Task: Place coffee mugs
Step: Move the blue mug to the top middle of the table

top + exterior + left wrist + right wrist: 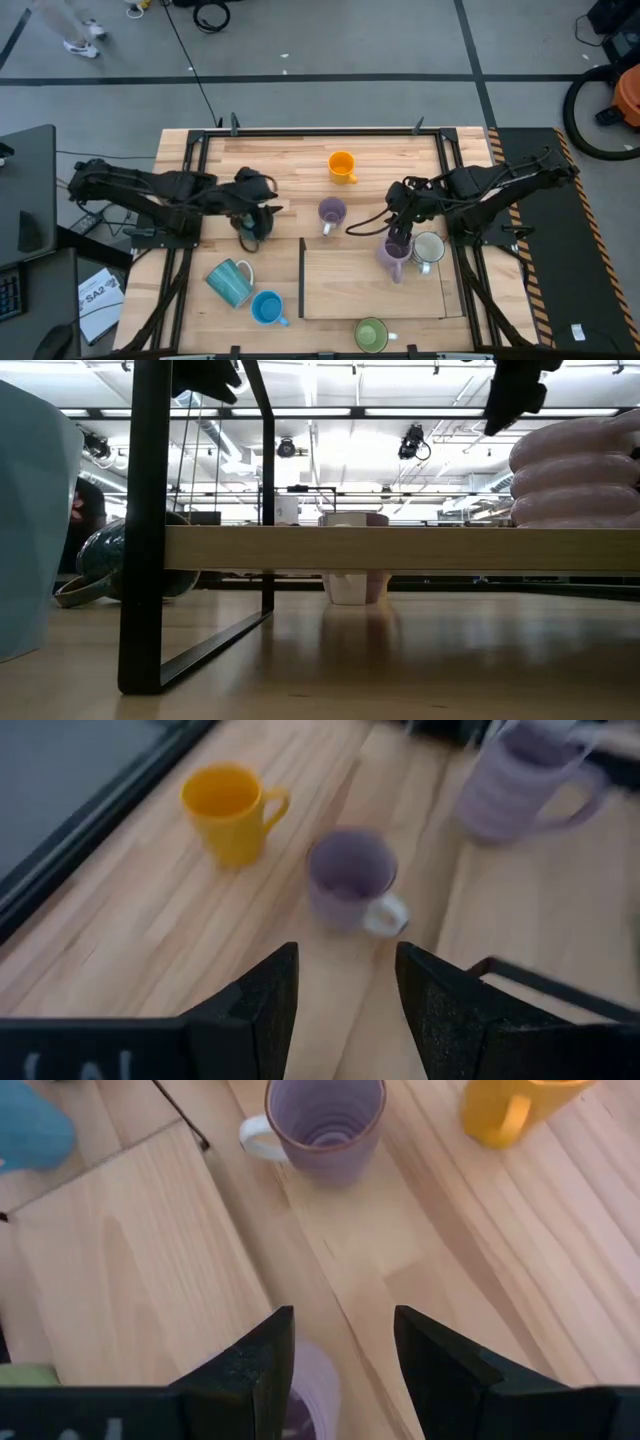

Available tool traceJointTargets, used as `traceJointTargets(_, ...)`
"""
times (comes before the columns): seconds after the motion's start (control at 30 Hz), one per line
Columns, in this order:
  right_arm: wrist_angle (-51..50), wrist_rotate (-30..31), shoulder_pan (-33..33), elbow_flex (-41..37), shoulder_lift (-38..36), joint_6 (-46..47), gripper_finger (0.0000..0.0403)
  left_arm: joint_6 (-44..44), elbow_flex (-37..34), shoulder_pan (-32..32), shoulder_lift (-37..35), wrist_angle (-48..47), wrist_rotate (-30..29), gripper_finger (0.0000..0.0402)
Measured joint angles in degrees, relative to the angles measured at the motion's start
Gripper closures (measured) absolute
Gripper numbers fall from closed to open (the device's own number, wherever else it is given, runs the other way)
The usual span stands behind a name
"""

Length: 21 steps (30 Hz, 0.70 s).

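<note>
My fingers (335,1370) stand open on the right gripper, empty above the ribbed purple mug (392,256) on the raised shelf (340,290), while the smooth purple mug (331,212) stands ahead on the table, nearer me than the left gripper (250,222).

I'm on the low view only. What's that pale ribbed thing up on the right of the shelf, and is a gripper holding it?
Observer: It's a ribbed purple mug. The right gripper hangs above it with its fingers open, not gripping.
Operator: Anything next to it that I can't see?
Observer: A white mug stands close beside it, on the side toward the right arm's base.
Operator: And the left arm?
Observer: The left gripper is open and empty. It faces a plain purple mug and an orange mug, both upright on the table.
</note>
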Motion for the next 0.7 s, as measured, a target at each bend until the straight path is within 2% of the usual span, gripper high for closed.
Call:
traceJointTargets(0.1, 1.1, 0.0, -0.3, 0.0, 0.0, 0.0, 0.0224, -3.3, 5.8, 0.0, 5.5, -7.7, -0.2, 0.0225)
traceJointTargets(0.27, 1.2, 0.0, -0.3, 0.0, 0.0, 0.0, 0.0224, -8.5, 11.2, 0.0, 13.8, -18.0, -0.1, 0.0225)
traceJointTargets(0.53, 1.2, 0.0, -0.3, 0.0, 0.0, 0.0, 0.0224, -17.6, 12.1, 0.0, 22.6, -30.1, 1.9, 0.0225)
traceJointTargets(0.7, 1.2, 0.0, -0.3, 0.0, 0.0, 0.0, 0.0224, -20.8, 12.1, 0.0, 25.9, -34.2, 3.3, 0.0225)
